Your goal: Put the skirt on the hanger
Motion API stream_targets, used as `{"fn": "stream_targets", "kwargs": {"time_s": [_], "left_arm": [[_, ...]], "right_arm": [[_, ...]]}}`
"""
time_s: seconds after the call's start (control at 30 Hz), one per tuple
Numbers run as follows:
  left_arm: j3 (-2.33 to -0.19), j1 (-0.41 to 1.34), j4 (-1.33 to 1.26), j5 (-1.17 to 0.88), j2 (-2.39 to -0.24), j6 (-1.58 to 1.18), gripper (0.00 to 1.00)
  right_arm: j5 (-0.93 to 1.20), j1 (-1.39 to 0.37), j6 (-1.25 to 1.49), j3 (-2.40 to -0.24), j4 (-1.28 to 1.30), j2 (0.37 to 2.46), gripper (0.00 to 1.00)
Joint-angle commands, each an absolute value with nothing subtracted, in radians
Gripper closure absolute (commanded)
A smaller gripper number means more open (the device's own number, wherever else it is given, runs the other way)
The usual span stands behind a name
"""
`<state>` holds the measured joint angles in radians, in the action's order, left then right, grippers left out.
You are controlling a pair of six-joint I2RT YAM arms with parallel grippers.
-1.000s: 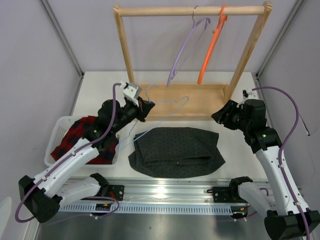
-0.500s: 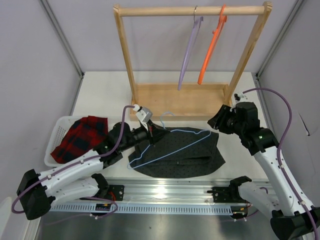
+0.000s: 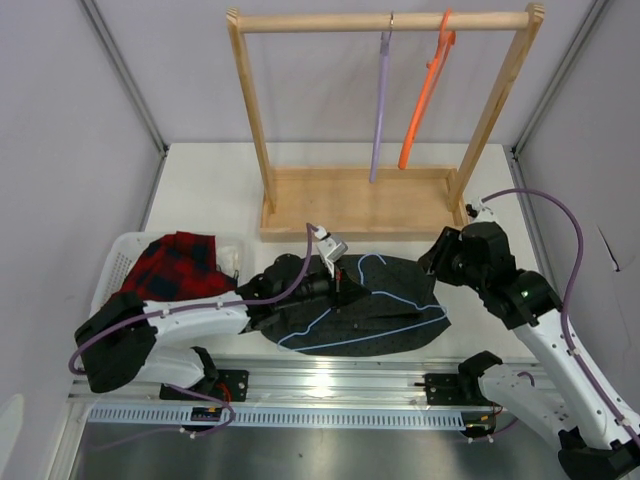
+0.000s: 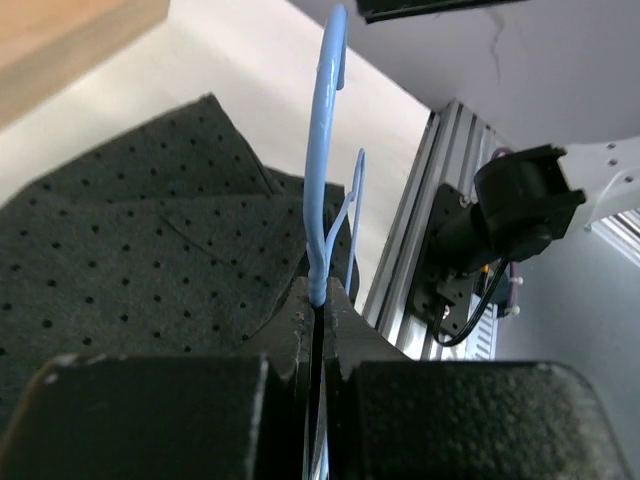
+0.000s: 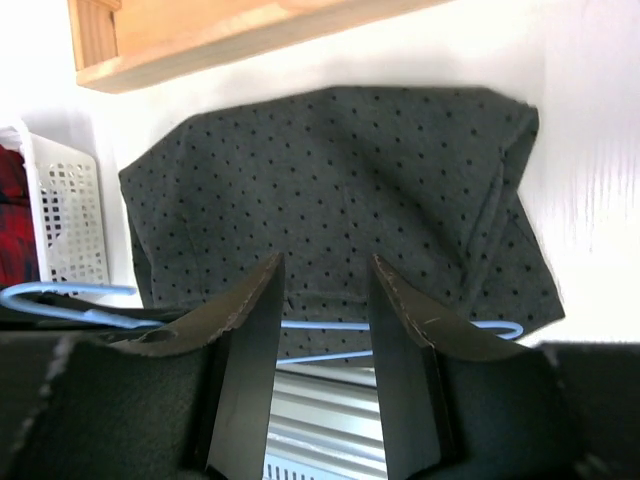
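Note:
The dark dotted skirt (image 3: 400,335) lies flat on the table at the near middle; it also shows in the right wrist view (image 5: 340,190) and the left wrist view (image 4: 130,230). The pale blue wire hanger (image 3: 350,341) is held above the skirt. My left gripper (image 3: 335,278) is shut on the hanger near its hook; the left wrist view shows the wire (image 4: 326,150) pinched between the jaws. My right gripper (image 3: 437,255) is open and empty, hovering above the skirt's right edge. The right wrist view shows the hanger (image 5: 330,325) past the open jaws.
A wooden rack (image 3: 385,22) stands at the back with a lilac hanger (image 3: 380,100) and an orange hanger (image 3: 423,95) on its bar. A white basket (image 3: 112,275) with a red-and-navy plaid garment (image 3: 175,265) sits at the left. A metal rail (image 3: 330,385) runs along the near edge.
My left gripper has carried the blue hanger from near the rack's base down and right to above the skirt. My right gripper has moved a little nearer. The lilac hanger has swung edge-on.

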<state>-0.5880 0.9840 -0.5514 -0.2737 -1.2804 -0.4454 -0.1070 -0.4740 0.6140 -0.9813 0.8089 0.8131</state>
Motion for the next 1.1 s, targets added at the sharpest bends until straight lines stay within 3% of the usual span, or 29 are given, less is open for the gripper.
{"fn": "stream_targets", "kwargs": {"time_s": [0.0,0.63,1.07], "left_arm": [[-0.581,0.999,-0.676,-0.278,-1.319,-0.479,1.00],[-0.623,1.011,-0.719,-0.192,-1.443,-0.534,1.00],[-0.656,1.008,-0.678,-0.143,-1.486,-0.540,1.00]], "right_arm": [[-0.159,-0.483,0.653,-0.933,0.844,0.782,0.57],[-0.198,-0.541,0.749,-0.726,0.796,0.798,0.60],[-0.225,-0.595,0.804,-0.666,0.779,0.811,0.57]]}}
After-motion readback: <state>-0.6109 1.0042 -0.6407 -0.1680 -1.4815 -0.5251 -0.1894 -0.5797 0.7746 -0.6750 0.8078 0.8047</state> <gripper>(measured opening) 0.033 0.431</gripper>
